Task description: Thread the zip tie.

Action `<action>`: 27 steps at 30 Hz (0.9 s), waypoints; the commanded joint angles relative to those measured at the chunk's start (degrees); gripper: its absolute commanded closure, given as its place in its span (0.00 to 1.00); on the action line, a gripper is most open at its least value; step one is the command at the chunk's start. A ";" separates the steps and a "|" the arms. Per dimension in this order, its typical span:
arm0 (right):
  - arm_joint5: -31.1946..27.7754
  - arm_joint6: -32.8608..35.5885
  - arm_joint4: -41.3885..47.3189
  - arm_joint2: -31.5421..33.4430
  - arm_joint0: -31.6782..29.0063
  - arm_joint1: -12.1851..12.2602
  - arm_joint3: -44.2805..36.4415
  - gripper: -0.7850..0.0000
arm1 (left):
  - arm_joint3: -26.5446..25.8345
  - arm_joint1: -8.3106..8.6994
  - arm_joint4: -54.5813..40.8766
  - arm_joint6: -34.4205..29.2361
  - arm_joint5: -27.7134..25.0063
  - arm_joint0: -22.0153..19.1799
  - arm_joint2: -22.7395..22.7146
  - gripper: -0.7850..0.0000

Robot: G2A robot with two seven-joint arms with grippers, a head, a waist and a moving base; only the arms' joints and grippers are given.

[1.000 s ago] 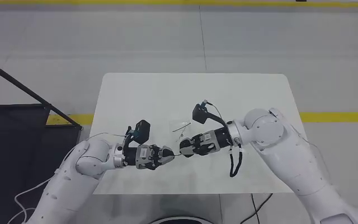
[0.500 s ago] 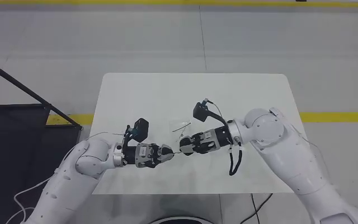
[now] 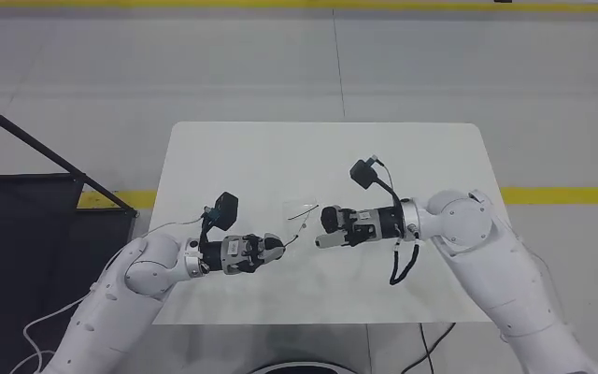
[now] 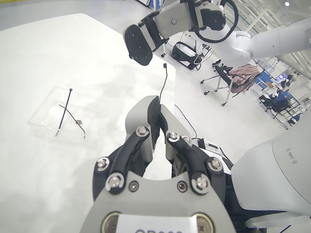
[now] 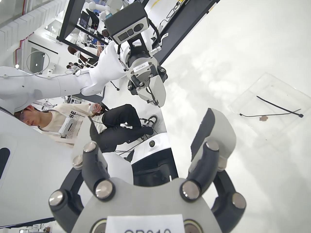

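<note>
Clear tray (image 4: 46, 112), two zip ties (image 4: 65, 107) inside

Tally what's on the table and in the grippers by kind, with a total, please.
Black zip ties: 3 (held zip tie in the left gripper; straight zip tie and curved zip tie in the clear tray)
Clear tray: 1
Small brown bit: 1
Total: 5

A white table (image 3: 234, 150) stands on a grey floor (image 3: 420, 65). A yellow line (image 3: 551, 194) on the floor runs from 9 to 3 o'clock. A black screen (image 3: 37, 224) stands at 9 o'clock.
</note>
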 commanded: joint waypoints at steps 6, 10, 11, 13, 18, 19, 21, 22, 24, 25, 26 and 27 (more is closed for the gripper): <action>0.02 0.04 -0.01 -0.04 0.05 -0.01 0.02 0.00 | -0.02 0.00 0.04 -0.04 0.00 -0.01 -0.01 1.00; 0.02 0.04 -0.01 -0.04 0.05 -0.01 0.02 0.00 | -0.02 0.00 0.04 -0.04 0.00 -0.01 -0.01 1.00; 0.02 0.04 -0.01 -0.04 0.05 -0.01 0.02 0.00 | -0.02 0.00 0.04 -0.04 0.00 -0.01 -0.01 1.00; 0.02 0.04 -0.01 -0.04 0.05 -0.01 0.02 0.00 | -0.28 -0.10 0.00 1.20 1.42 0.47 0.12 1.00; 0.02 0.04 -0.01 -0.04 0.05 -0.01 0.02 0.00 | 0.24 -0.26 0.30 3.80 2.80 1.44 0.22 1.00; 0.02 0.04 -0.01 -0.04 0.05 -0.01 0.02 0.00 | 0.46 -0.24 0.49 4.13 3.17 1.72 0.04 1.00; 0.02 0.04 -0.01 -0.04 0.05 -0.01 0.02 0.00 | 0.78 -0.20 0.41 5.07 4.60 2.36 -0.52 1.00; 0.02 0.04 -0.01 -0.04 0.05 -0.01 0.02 0.00 | 0.87 -0.17 0.27 5.38 5.00 2.62 -0.81 1.00; 0.02 0.04 -0.01 -0.04 0.05 -0.01 0.02 0.00 | 0.75 -0.05 0.32 5.29 5.44 2.99 -1.34 1.00; 0.02 0.04 -0.01 -0.04 0.05 -0.01 0.02 0.00 | 0.58 0.01 0.24 5.18 5.40 3.18 -1.57 1.00; 0.02 0.04 -0.01 -0.04 0.05 -0.01 0.02 0.00 | 0.58 0.01 0.24 5.18 5.40 3.18 -1.57 1.00; 0.02 0.04 -0.01 -0.04 0.05 -0.01 0.02 0.00 | 0.58 0.01 0.24 5.18 5.40 3.18 -1.57 1.00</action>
